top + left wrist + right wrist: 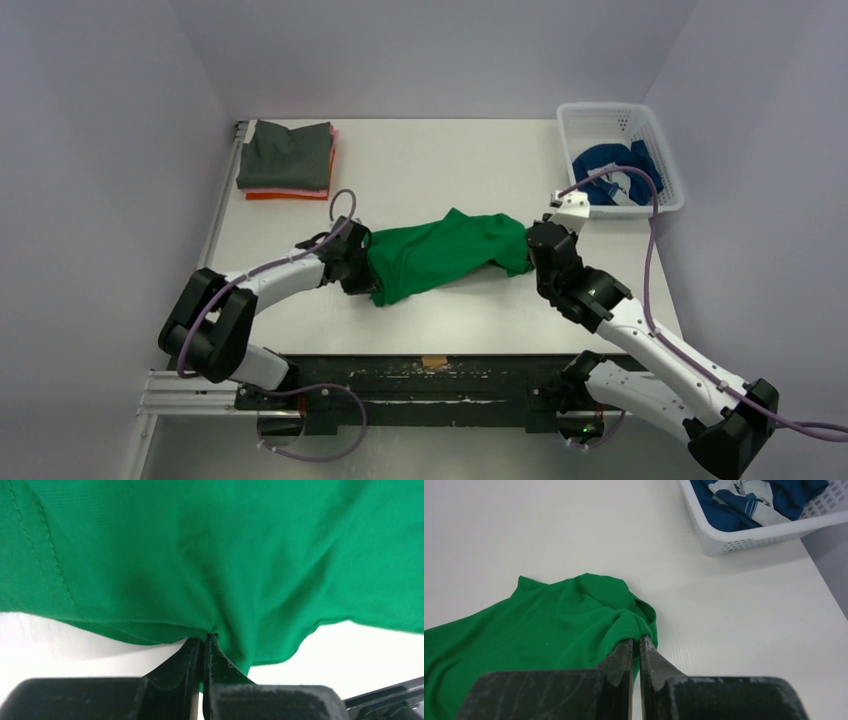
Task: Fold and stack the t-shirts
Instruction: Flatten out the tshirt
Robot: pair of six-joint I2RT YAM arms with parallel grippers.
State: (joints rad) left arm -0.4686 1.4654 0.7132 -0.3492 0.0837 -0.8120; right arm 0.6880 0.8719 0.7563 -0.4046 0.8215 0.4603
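Left tool [204, 641] and right tool [636, 642] pinch opposite green t-shirt [445, 250] edges.

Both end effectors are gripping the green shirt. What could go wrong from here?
1. The left end effector and right end effector each pinch only a small tuck of the green shirt, so spreading it could pull an edge free.
2. The shirt is bunched between them, so folding now would likely trap creases.
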